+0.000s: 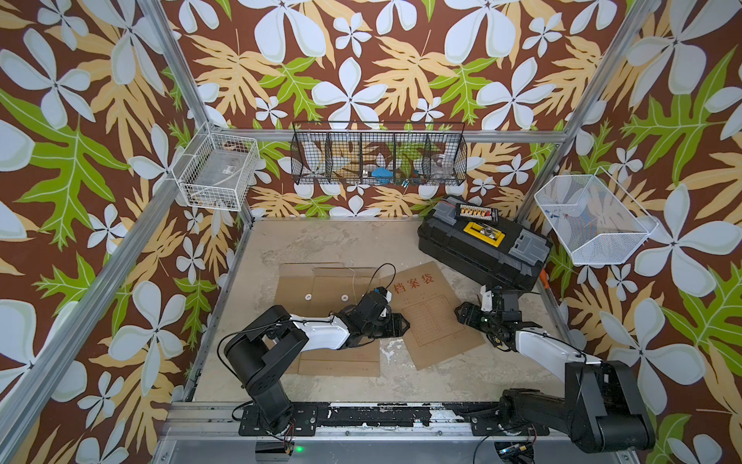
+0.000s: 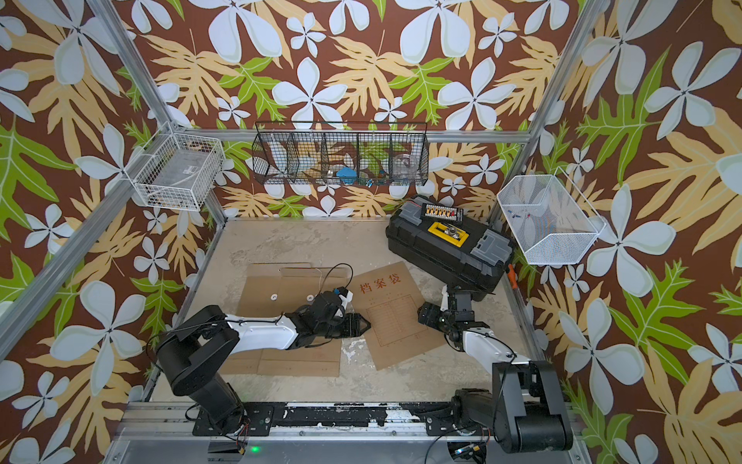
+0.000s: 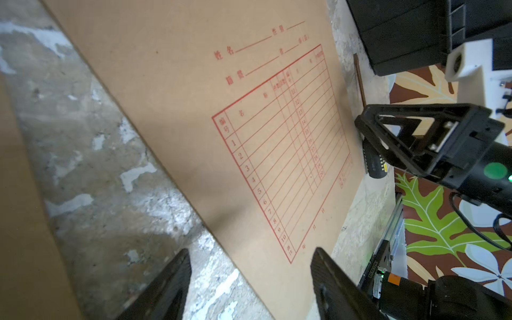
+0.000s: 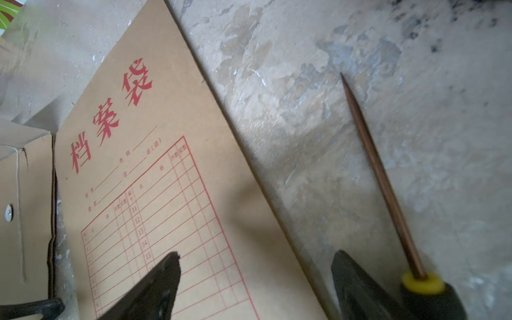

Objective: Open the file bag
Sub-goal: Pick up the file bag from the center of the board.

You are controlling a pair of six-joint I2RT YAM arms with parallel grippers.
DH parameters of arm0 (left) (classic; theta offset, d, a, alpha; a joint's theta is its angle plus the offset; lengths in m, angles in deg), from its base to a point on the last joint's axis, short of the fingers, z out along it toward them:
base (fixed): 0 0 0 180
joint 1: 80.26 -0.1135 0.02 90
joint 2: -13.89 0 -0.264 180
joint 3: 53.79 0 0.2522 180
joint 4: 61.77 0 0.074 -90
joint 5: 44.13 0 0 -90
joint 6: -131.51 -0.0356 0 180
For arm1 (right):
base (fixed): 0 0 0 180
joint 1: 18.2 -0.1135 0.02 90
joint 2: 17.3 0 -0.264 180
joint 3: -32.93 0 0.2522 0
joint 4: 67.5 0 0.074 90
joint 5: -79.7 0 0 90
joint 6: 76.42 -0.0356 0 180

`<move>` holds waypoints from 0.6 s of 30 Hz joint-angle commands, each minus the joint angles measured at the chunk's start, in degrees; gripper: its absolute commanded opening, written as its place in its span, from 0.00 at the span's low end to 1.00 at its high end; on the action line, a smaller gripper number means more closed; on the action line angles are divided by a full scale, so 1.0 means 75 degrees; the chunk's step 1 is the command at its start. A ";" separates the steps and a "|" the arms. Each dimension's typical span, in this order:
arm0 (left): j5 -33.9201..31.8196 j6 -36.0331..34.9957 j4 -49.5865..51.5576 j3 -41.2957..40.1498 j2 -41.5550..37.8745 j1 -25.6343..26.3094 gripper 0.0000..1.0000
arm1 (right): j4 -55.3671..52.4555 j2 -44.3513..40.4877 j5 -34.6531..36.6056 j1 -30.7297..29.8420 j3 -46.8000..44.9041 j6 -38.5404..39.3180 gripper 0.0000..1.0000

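We see two brown paper file bags lying flat on the worktop. The printed file bag sits near the middle, turned at an angle, with its red characters and ruled table facing up. The plain file bag lies just left of it, back side up, showing two white discs and a thin string; its flap at the far end looks folded out.

The left arm reaches across the plain file bag, and its jaws stand open and empty, low over the strip of bare worktop by the printed file bag's left edge. The right arm comes in from the right, and its jaws are also spread apart, holding nothing, over that bag's right edge.

In the right wrist view a screwdriver with a yellow collar lies on the worktop just beside the right jaws. A black toolbox stands at the far right
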 commanded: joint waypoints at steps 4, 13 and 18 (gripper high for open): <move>-0.0177 0.0281 -0.0180 0.0001 0.0171 0.0008 0.74 | -0.0352 -0.0141 -0.0390 -0.0012 -0.0202 -0.0188 0.88; -0.0371 0.0538 -0.0262 0.0022 0.0517 0.0008 0.75 | -0.0537 -0.0715 -0.0639 -0.0012 -0.0703 -0.0701 0.90; -0.0654 0.0765 -0.0333 0.0048 0.0559 0.0005 0.75 | -0.0749 -0.0915 -0.0711 -0.0019 -0.0869 -0.0836 0.90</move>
